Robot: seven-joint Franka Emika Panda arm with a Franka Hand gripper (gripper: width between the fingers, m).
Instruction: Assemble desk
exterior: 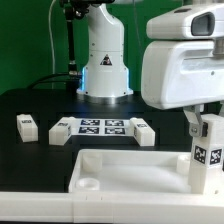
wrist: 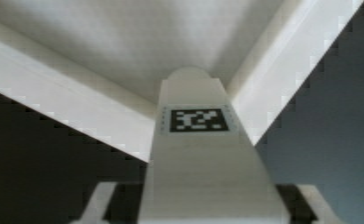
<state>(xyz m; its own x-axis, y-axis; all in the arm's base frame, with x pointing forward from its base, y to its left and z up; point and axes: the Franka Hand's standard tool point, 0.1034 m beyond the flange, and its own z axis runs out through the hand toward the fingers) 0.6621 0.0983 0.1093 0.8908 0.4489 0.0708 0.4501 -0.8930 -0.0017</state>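
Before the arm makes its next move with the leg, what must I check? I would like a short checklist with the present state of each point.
1. The leg sits between the fingers of the gripper: ok.
2. The leg stands upright in the exterior view: ok.
3. The leg's foot is seated in a corner socket of the tabletop: cannot tell, the foot is hidden.
4. The near socket is free: ok.
5. The loose legs lie by the marker board, away from the gripper: ok.
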